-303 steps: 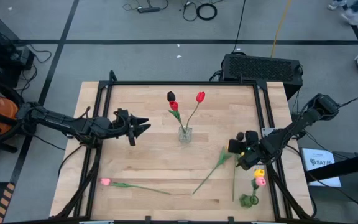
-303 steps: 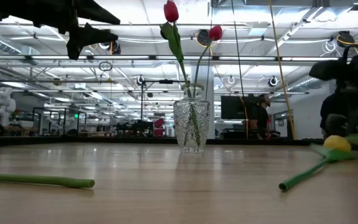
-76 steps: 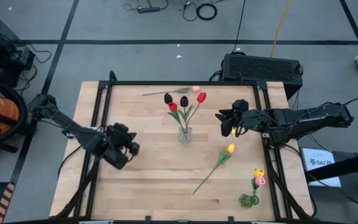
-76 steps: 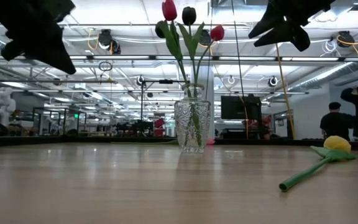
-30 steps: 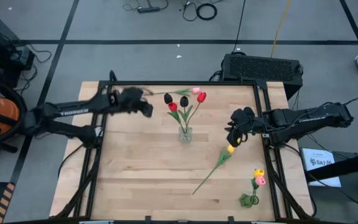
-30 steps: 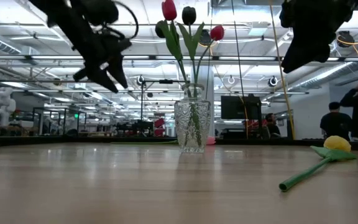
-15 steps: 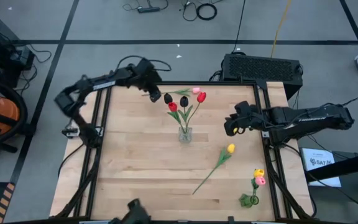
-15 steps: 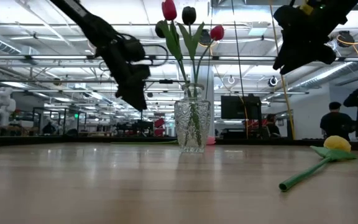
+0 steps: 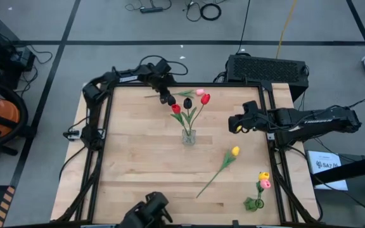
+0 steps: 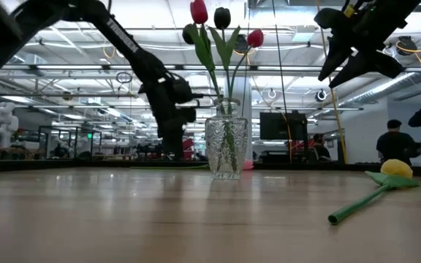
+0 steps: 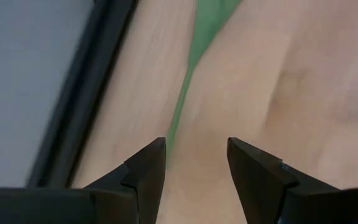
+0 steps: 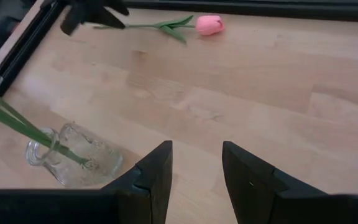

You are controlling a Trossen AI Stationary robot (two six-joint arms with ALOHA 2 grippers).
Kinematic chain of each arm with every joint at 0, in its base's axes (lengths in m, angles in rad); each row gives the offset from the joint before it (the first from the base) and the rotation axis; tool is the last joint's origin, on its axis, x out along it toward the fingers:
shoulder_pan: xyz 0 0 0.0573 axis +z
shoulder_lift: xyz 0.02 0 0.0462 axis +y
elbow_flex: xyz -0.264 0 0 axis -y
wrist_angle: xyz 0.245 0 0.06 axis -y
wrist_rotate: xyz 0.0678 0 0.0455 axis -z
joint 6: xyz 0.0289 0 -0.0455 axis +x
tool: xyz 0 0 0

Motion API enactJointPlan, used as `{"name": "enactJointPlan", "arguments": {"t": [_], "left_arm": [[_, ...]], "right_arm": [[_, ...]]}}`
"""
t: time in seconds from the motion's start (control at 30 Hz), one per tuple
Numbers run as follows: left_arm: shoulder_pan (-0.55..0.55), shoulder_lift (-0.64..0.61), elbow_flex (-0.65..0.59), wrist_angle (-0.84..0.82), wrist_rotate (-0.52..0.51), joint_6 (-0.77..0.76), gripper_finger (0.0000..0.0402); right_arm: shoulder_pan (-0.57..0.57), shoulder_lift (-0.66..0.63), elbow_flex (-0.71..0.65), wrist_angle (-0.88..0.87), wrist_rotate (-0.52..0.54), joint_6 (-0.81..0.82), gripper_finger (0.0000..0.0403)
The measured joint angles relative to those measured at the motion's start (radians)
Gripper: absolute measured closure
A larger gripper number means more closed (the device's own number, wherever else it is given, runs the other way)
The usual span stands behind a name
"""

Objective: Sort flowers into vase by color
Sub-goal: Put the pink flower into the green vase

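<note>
A glass vase (image 9: 188,135) in the middle of the table holds two red tulips and two black ones (image 10: 222,17). A pink tulip (image 9: 199,92) lies along the far edge, its stem (image 11: 184,87) running toward the table's left. My left gripper (image 9: 167,99) hangs open, pointing down, just over the free end of that stem and apart from it. My right gripper (image 9: 236,126) is open in the air to the right of the vase, with nothing between its fingers (image 12: 157,168). A yellow tulip (image 9: 234,151) lies flat on the table, right of the middle.
A yellow and a pink tulip head (image 9: 265,180) lie together near the table's right near corner. A black frame rail (image 9: 182,85) runs along the far edge just behind the pink tulip. A dark object (image 9: 147,210) shows at the near edge. People stand in the room behind.
My left gripper has swung toward the far edge and come down over the pink tulip's stem, rolling as it went. My right gripper has risen and moved toward the far edge. The pink tulip has moved from the near left of the table to the far edge.
</note>
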Motion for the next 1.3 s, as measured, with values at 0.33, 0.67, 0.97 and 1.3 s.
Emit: {"name": "enactJointPlan", "arguments": {"t": [0.33,0.67,0.97,1.3], "left_arm": [[0.026,0.112,0.017,-0.018,0.021,0.021,0.0247],[0.025,0.115,0.015,-0.04,-0.016,-0.011,0.0395],[0.013,-0.025,0.002,-0.294,-0.033,-0.125,0.04],[-0.087,-0.248,0.007,-0.586,-0.036,-0.449,0.0401]], "right_arm": [[0.0,0.0,0.0,0.052,0.021,0.035,0.0271],[0.0,0.0,0.0,0.069,0.022,0.031,0.0271],[0.0,0.0,0.0,0.067,0.019,-0.055,0.0271],[0.0,0.0,0.0,0.064,-0.017,-0.202,0.0271]]}}
